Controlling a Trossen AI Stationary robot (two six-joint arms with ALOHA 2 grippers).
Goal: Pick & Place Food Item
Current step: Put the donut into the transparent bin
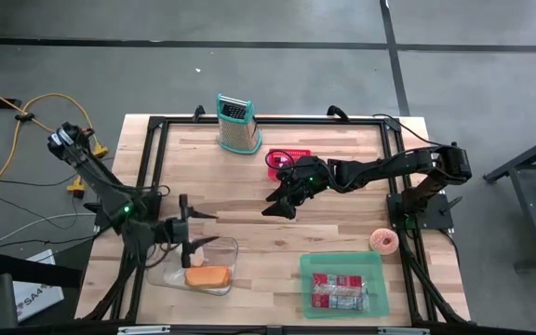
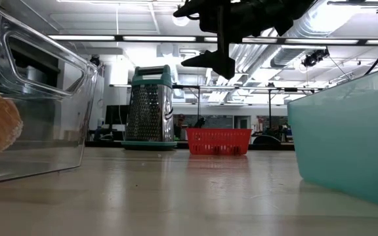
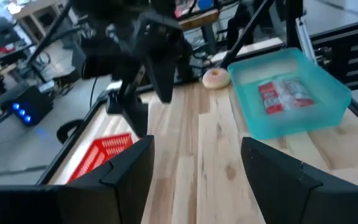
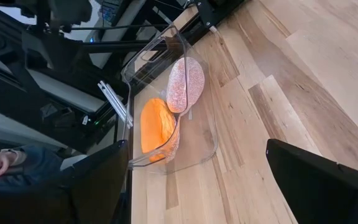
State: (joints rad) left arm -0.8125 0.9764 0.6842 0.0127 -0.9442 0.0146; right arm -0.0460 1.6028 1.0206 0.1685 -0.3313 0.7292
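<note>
A clear plastic container [image 1: 221,249] stands near the table's front left. An orange food piece [image 4: 156,127] and a pink speckled piece [image 4: 186,84] lie in it. My left gripper [image 1: 214,228] hangs open high above the container's far rim, with nothing between its fingers [image 3: 126,171]. My right gripper [image 1: 277,203] hovers open over the middle of the table, high above the board in the low view [image 2: 216,60], and holds nothing. A teal bin [image 1: 376,270] at the front right holds a red-and-white food packet [image 1: 340,290]. A donut [image 1: 384,241] rests on the board beside it.
A metal box grater [image 1: 237,123] stands at the far edge, a small red basket [image 1: 287,156] just right of it. A black frame [image 1: 156,126] runs around the board. Bare wood lies between the container and the teal bin.
</note>
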